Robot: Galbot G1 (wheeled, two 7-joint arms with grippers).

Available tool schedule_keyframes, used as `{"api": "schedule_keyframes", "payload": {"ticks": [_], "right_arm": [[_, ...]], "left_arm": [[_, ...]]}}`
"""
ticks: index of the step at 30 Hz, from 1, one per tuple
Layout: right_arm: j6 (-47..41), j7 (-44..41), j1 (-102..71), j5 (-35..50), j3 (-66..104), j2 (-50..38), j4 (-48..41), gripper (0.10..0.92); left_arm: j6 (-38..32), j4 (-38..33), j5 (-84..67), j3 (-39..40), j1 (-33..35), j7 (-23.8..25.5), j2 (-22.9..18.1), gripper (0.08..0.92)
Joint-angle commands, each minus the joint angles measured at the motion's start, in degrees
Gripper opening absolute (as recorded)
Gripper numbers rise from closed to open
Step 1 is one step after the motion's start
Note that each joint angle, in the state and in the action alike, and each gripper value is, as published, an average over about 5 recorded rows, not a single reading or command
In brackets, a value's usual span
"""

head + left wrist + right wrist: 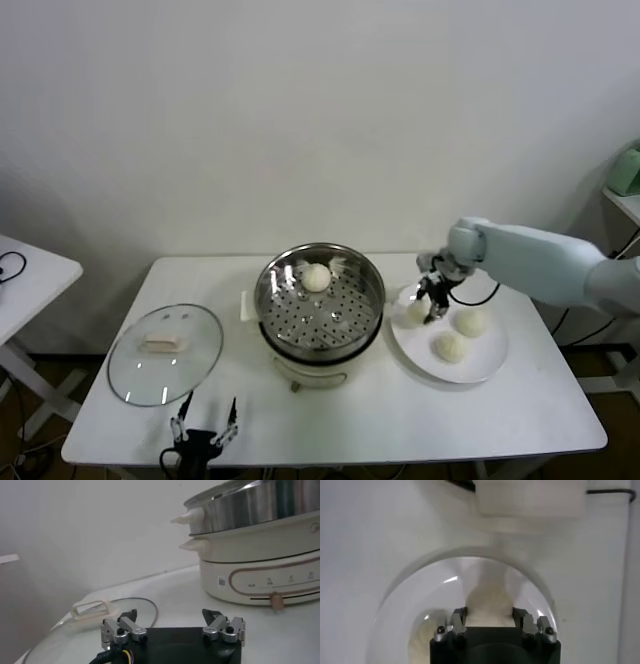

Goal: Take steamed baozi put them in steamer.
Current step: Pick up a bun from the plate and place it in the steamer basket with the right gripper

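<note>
White table (500, 410): right gripper (432, 305) straddles a bun (489, 605) on the plate (490, 365), fingers spread; left gripper (205, 432) parked open by the lid (165, 352); one bun (316, 277) in the steamer (320, 305).

cream-white baozi (316, 277), shiny perforated steamer (372, 290), white plate (478, 367)

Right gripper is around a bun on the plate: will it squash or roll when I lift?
The bun between the right gripper fingers looks smooth and doughy, so it probably dents under a firm squeeze. It seems light for its size. Its domed shape suggests it may roll on the flat plate if nudged.
</note>
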Motion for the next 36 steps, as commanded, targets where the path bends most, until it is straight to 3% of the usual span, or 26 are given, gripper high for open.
{"api": "schedule_keyframes", "payload": {"ticks": [1, 8, 17, 25, 36], "right_arm": [[1.1, -5.4, 24.6, 11.9, -12.0, -2.0, 10.5, 0.619], [-2.1, -4.8, 35.1, 20.5, -11.6, 1.7, 18.3, 0.619], [-10.6, 3.4, 29.1, 26.7, -2.8, 14.3, 20.7, 0.619], [-13.4, 7.1, 17.3, 25.5, 1.4, 24.3, 14.6, 0.619], [-14.1, 9.4, 6.4, 17.3, 0.8, 27.2, 9.4, 0.619]], "left_arm": [[0.0, -0.3, 0.2, 0.0, 0.2, 0.0, 0.2, 0.823], [-0.1, -0.4, 0.5, 0.3, 0.3, 0.0, 0.2, 0.823], [-0.1, -0.1, 0.8, 0.6, -0.1, 0.1, 0.1, 0.823], [-0.2, -0.2, 1.1, 0.6, 0.1, 0.1, 0.0, 0.823], [-0.4, 0.3, 1.6, 0.5, 0.1, 0.2, 0.1, 0.823]]}}
